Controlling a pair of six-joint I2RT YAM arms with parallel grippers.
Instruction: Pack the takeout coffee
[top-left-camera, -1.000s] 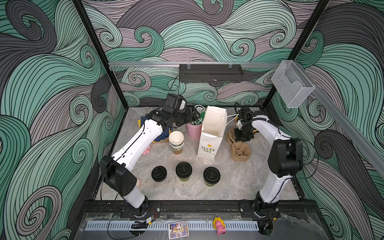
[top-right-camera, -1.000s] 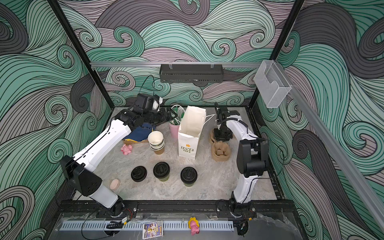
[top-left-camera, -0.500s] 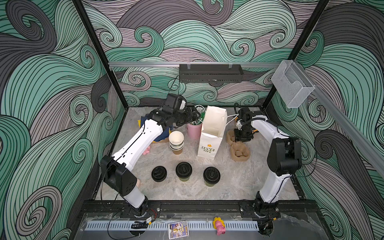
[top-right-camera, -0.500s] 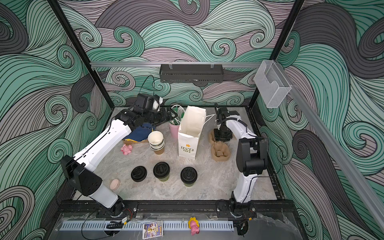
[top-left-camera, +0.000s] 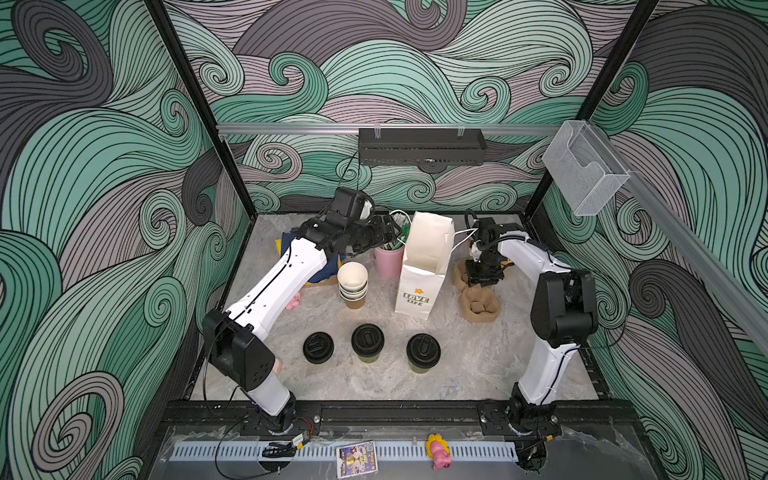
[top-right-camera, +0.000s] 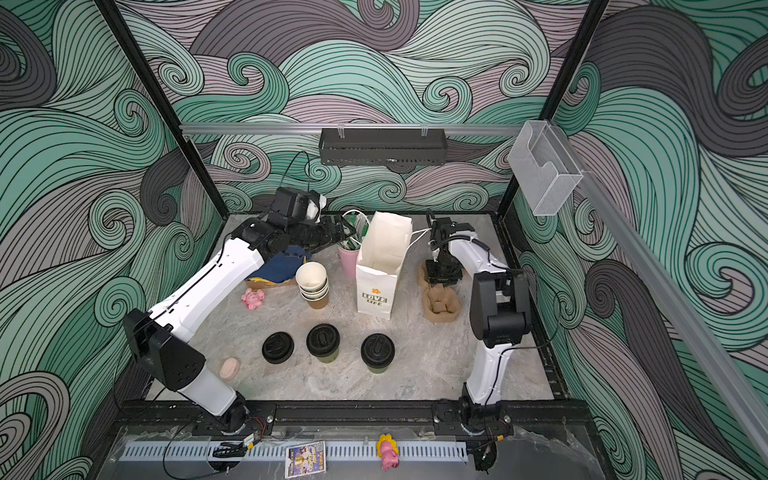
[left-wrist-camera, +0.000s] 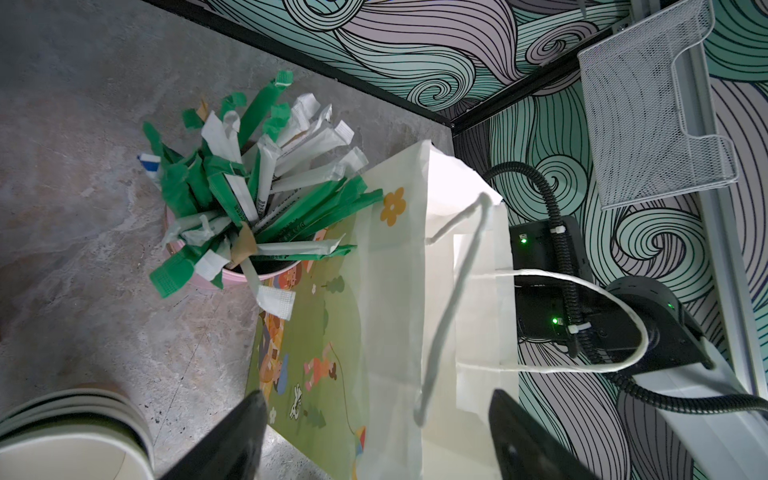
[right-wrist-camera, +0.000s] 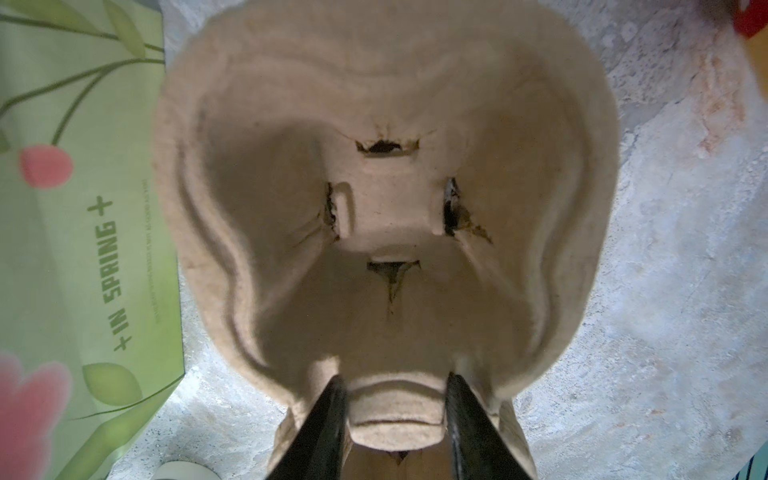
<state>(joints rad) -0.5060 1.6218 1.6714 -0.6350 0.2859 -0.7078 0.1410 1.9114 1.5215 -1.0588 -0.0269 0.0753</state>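
Two takeout coffees stand unpacked at the front of the marble-patterned worktop (top-left-camera: 478, 370): a lidded olive-green cup (top-left-camera: 367, 341) and a second lidded cup (top-left-camera: 423, 352) just to its right in both top views. A loose black lid (top-left-camera: 318, 347) lies on their left, with no cup showing under it. Behind them a white paper bag (top-left-camera: 424, 266) stands upright and open, with a stack of empty cups (top-left-camera: 353, 284) and a pink cup of straws (top-left-camera: 388, 261) beside it. The left gripper (left-wrist-camera: 376, 395) hovers by the bag's mouth, jaws wide apart, the twine handle (left-wrist-camera: 457, 291) hanging between them. On the bag's other side the right gripper (right-wrist-camera: 395, 378) points down, jaws clamped on the ridge of a brown pulp cup carrier (right-wrist-camera: 386, 208)
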